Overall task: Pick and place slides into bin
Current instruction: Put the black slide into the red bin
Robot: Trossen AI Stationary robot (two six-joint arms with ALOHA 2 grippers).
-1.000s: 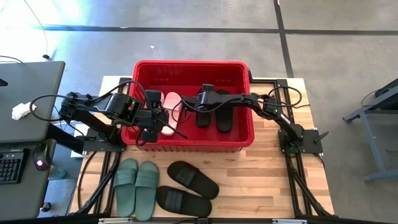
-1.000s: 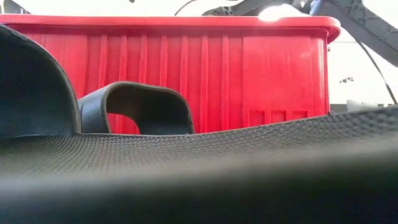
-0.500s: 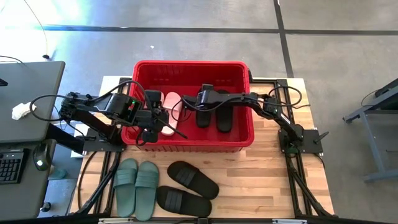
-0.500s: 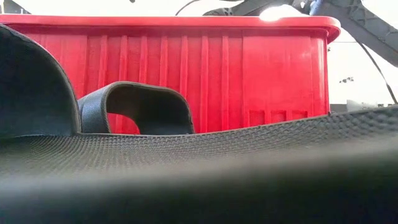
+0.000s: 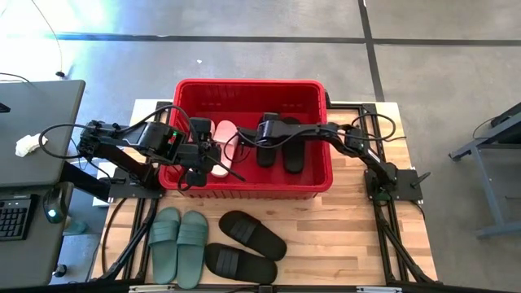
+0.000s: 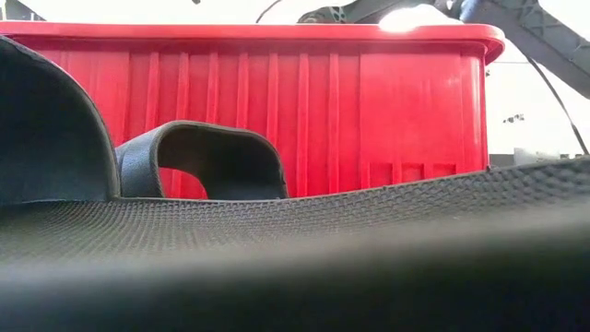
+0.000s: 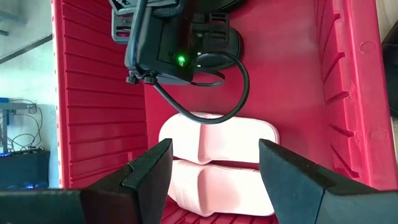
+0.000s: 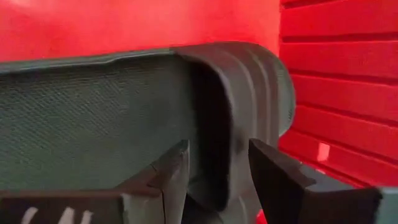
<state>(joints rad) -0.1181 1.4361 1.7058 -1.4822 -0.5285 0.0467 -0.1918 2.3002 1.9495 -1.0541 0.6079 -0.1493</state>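
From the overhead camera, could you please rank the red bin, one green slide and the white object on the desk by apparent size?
1. red bin
2. green slide
3. white object

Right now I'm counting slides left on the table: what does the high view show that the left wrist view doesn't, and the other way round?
Only the high view shows the sage green pair and a black pair on the table in front of the bin, plus both arms reaching into the bin. Only the left wrist view shows the left gripper with its jaws apart and empty above the pink slides. Both show the red bin, the pink pair inside it, and the right arm over black slides in it.
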